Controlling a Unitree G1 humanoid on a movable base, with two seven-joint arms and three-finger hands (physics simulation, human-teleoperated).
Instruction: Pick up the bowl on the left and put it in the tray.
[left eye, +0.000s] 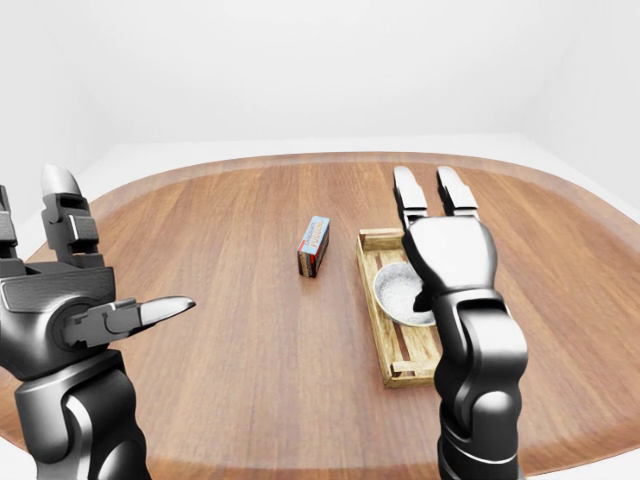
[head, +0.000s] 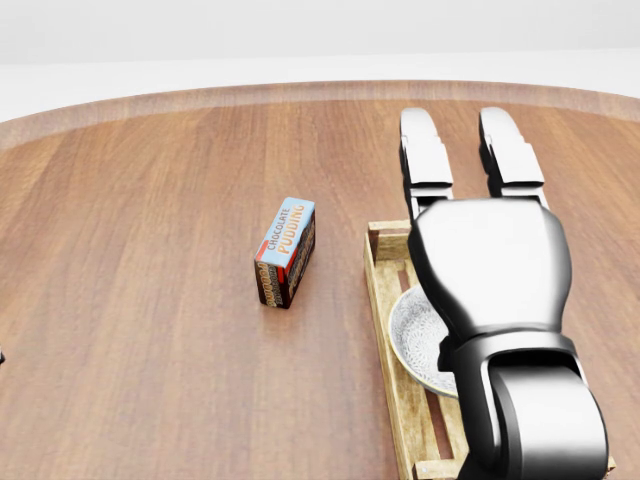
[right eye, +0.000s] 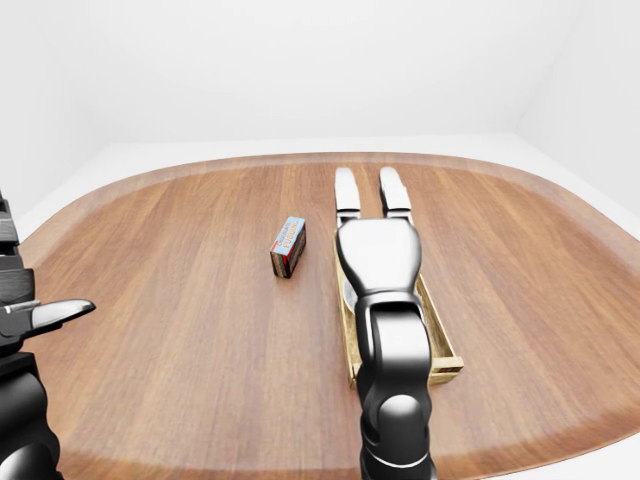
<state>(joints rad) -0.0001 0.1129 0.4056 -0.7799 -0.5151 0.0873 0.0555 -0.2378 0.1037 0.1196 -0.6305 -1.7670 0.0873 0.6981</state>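
Note:
A white speckled bowl (left eye: 398, 293) lies inside the wooden tray (left eye: 378, 243) right of the table's middle; my right hand covers part of it. My right hand (left eye: 434, 190) hovers over the tray, palm down, its fingers (head: 426, 150) stretched straight and open, holding nothing. My left hand (left eye: 100, 250) is raised at the left edge of the left-eye view, fingers spread open and empty, far from the tray.
A chocolate pudding box (head: 286, 250) lies on the wooden table (left eye: 220, 300) just left of the tray. The table's rounded rim runs along the top of the views, with white floor and walls beyond.

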